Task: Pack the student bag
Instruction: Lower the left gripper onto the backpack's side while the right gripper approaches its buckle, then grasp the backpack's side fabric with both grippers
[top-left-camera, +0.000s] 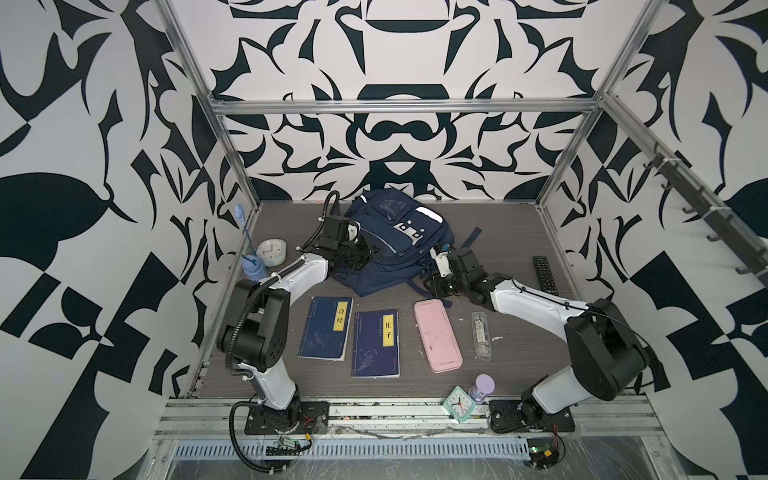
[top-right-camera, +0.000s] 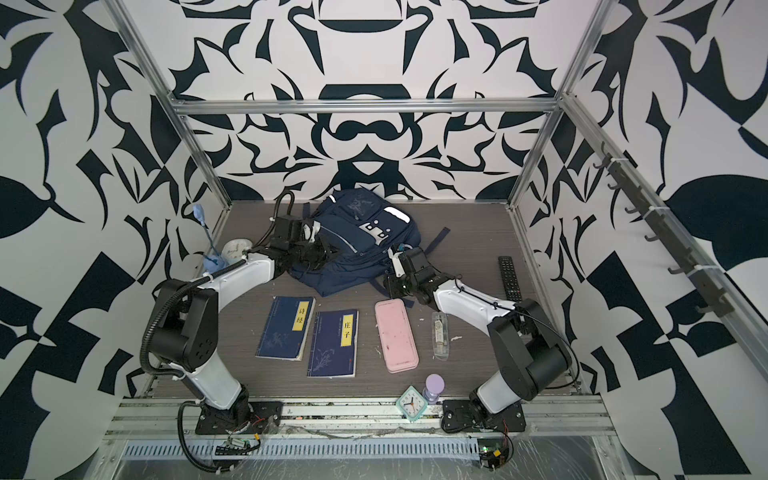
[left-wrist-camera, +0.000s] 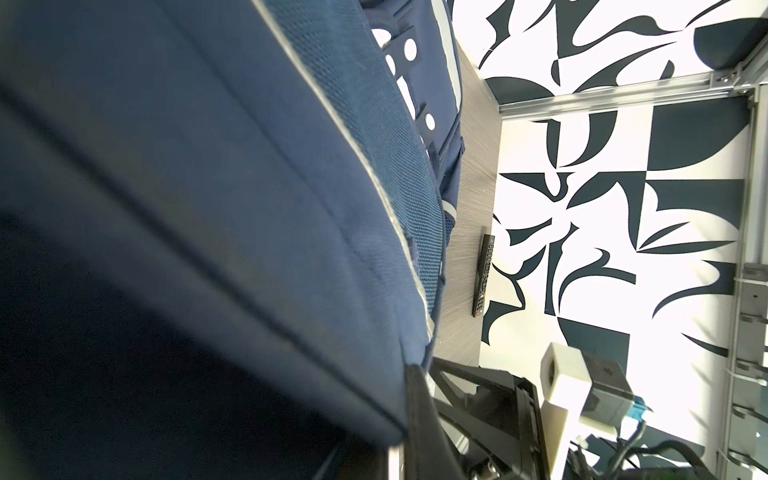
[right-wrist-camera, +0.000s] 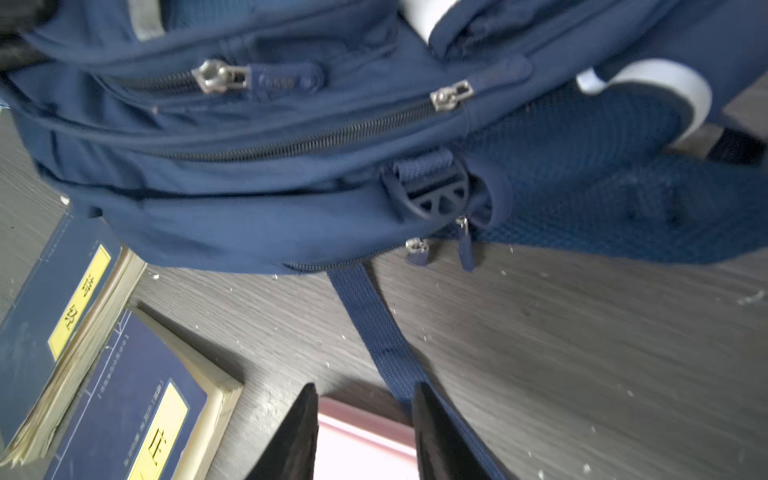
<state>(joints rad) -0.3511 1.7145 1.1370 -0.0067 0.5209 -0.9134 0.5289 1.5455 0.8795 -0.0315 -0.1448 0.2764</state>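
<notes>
As patterned walls (top-left-camera: 395, 145) ring table (top-left-camera: 503, 237), left tool (top-left-camera: 366, 250) pinching student bag (top-left-camera: 392, 239), right tool (top-left-camera: 432, 286) open

Navy student bag (top-right-camera: 365, 245) is at the back of the table (top-right-camera: 461, 257). The left gripper (top-right-camera: 328, 252) is jammed into its left side and seems to be pinching fabric, too dark to be sure. The right gripper (top-right-camera: 392, 286) is at the bag's near right corner, above the pink case (top-right-camera: 396, 336). Two blue books (top-right-camera: 286, 327) lie left of it.
</notes>
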